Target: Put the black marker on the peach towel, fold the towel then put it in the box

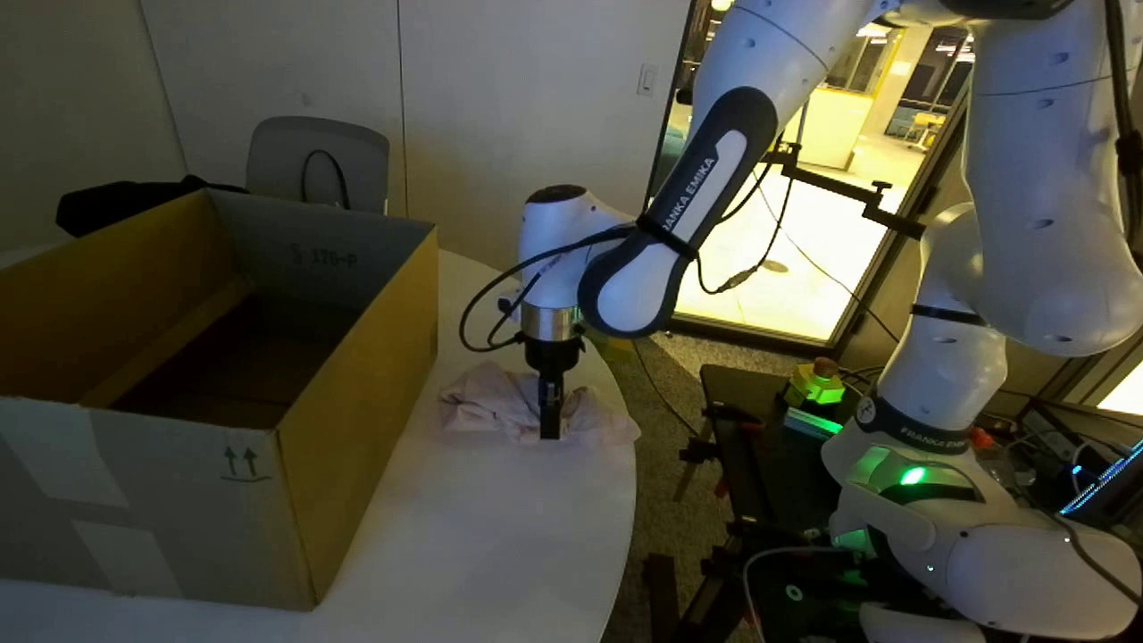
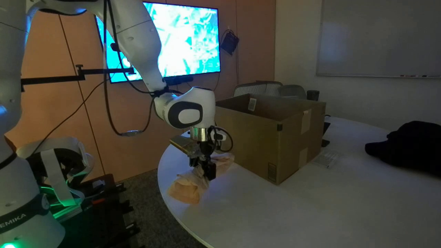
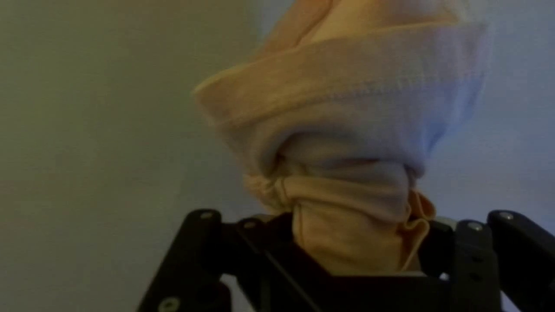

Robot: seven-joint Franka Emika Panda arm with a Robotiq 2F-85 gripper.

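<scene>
A bright screen (image 2: 187, 38) hung on the wall of a dim room, and a white table (image 1: 500, 536) with a rounded edge carried the work. On it stood the box (image 2: 248, 141), open at the top and near the peach towel (image 3: 347, 121), presumably so that the carry would be short. The towel lay bunched between the box and the table's edge, with the gripper (image 1: 550, 430) pointing straight down at its middle. In the wrist view the jaws stood narrow, with gathered layers of the cloth pinched between them and a stitched hem flaring out beyond. Gripping at the waist probably served to keep the folds together as one bundle, since both ends hung free of the fingers. The black marker was not visible in any view; the task suggested it was wrapped inside, though the cloth would hide it. If so, a firm pinch and a level lift seemed wise, as a tilt might let it slide out of a loose end.
</scene>
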